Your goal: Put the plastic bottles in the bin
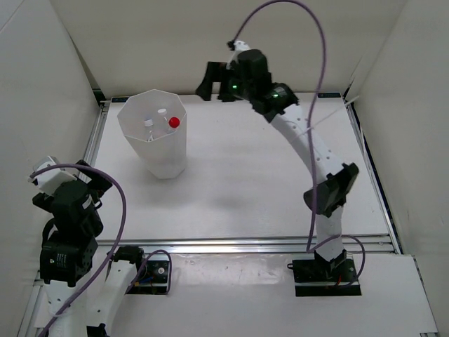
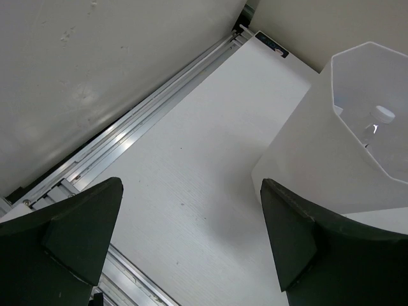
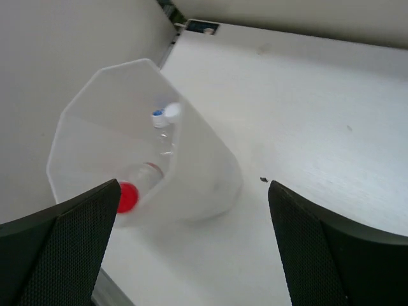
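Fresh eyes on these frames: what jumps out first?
The tall white bin at the far left of the table, with bottles inside it, the red-capped bottle standing out most. Then the right gripper, high over the far edge, open and empty, while the left gripper sits open at the near-left corner.

White matte table top, faintly scuffed, edged by aluminium rails along its near and left sides, enclosed by plain off-white wall panels at left, back and right, with a white front ledge outside the near rail; soft, even light, faint shadows.
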Action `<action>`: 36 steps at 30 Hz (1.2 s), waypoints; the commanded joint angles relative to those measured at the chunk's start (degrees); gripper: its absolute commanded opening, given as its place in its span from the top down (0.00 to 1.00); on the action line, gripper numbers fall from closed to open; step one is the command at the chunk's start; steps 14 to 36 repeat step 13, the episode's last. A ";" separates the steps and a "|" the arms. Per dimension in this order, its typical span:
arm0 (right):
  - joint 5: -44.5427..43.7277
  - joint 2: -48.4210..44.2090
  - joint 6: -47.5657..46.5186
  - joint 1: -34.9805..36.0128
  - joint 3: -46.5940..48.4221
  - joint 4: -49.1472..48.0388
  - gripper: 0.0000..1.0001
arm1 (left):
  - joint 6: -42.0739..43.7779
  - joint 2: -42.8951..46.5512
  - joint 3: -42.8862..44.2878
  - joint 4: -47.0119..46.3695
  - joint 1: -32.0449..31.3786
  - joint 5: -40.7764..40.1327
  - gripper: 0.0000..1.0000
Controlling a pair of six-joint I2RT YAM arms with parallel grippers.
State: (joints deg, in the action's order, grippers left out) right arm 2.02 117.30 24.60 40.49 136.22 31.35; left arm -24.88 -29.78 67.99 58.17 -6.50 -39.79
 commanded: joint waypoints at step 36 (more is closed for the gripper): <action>7.23 -31.25 0.01 -15.79 -42.71 12.23 0.00 | -11.76 3.42 -16.01 -4.81 -0.70 -14.16 0.00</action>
